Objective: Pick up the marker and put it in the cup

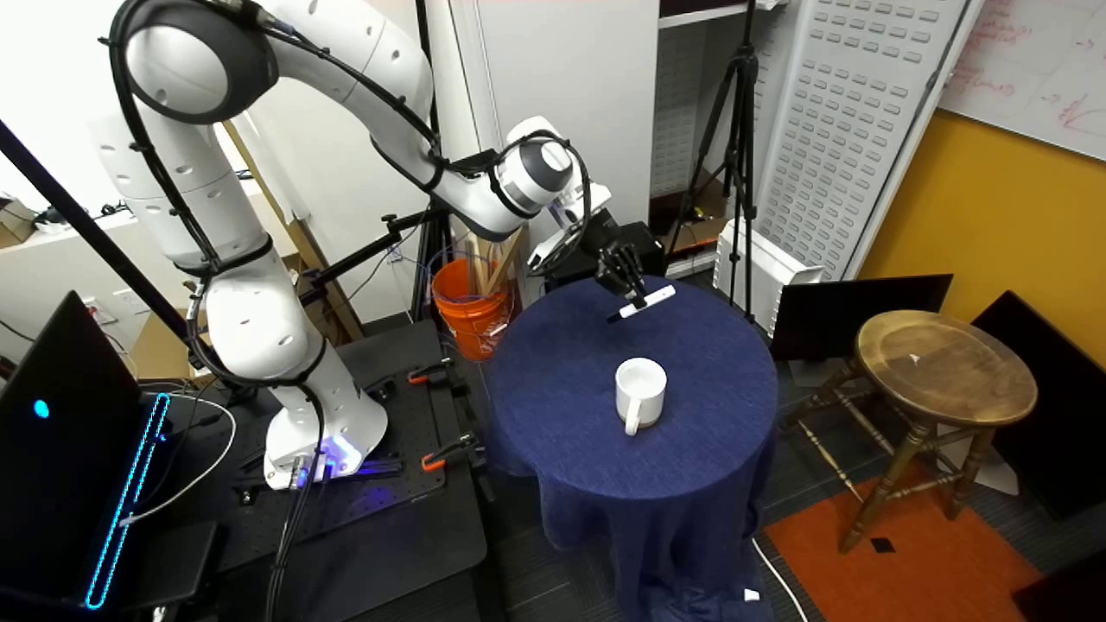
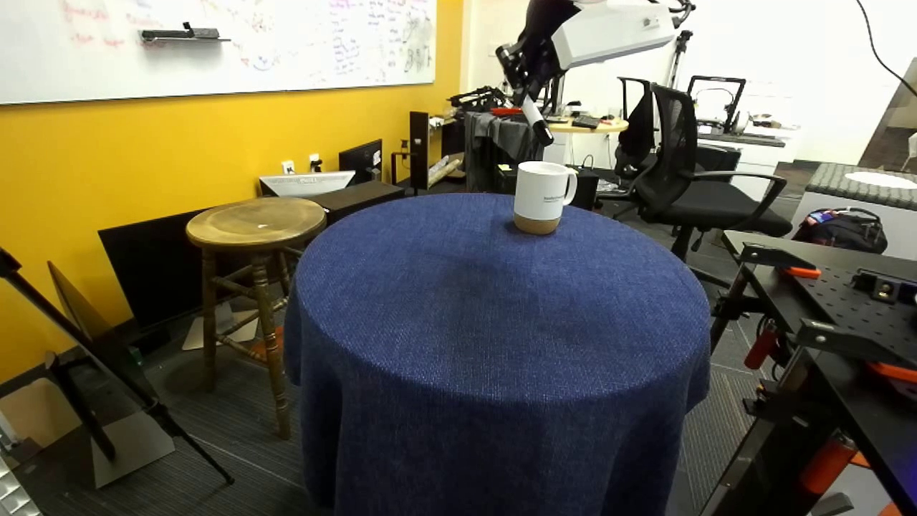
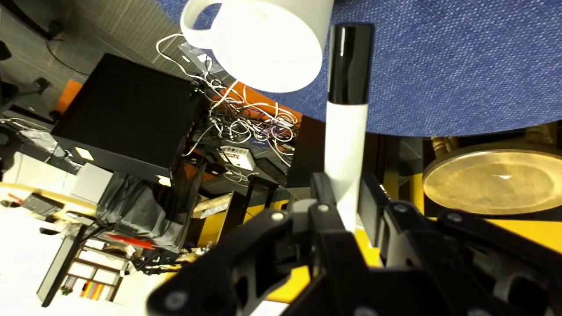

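Note:
The marker point(image 1: 657, 299) is white with a black cap. It also shows in an exterior view point(image 2: 535, 118) and in the wrist view point(image 3: 346, 131). My gripper point(image 1: 638, 301) is shut on its white end, and the black cap points away from the fingers point(image 3: 344, 193). The marker is tilted, cap end lower, in the air above the table. The cup point(image 1: 640, 393) is a white mug with a handle and a brown base point(image 2: 539, 197). It stands upright on the blue-draped table point(image 2: 458, 301). In the wrist view the cup point(image 3: 272, 44) lies beside the cap, apart from it.
A wooden stool point(image 1: 946, 367) stands beside the table. An orange bucket point(image 1: 471, 307) with wooden sticks stands on the floor near the arm. A black tripod point(image 1: 739, 155) stands behind the table. The black desk point(image 1: 406, 536) carries the arm's base.

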### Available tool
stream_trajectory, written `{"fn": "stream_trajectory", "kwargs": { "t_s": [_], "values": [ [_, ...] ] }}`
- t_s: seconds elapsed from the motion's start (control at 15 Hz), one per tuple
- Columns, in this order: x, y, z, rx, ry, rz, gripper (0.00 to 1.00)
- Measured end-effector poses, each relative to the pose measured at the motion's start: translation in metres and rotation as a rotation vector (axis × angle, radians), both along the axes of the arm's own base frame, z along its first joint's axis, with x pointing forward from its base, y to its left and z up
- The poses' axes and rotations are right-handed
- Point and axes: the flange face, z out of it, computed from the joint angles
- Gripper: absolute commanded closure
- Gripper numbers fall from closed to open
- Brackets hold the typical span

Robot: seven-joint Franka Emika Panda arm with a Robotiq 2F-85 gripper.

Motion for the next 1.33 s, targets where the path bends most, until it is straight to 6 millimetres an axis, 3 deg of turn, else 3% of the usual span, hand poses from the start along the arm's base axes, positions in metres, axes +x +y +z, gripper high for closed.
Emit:
{"fn": "stream_trajectory", "kwargs": {
  "t_s": [0.53,0.87,1.33],
  "values": [
    [-0.027,-0.037,-0.005,-0.025,-0.012,-0.145,0.95],
    [-0.028,-0.061,-0.013,-0.06,-0.064,-0.202,0.95],
    [-0.021,-0.071,-0.04,-0.111,-0.108,-0.224,0.95]
  ]
}}
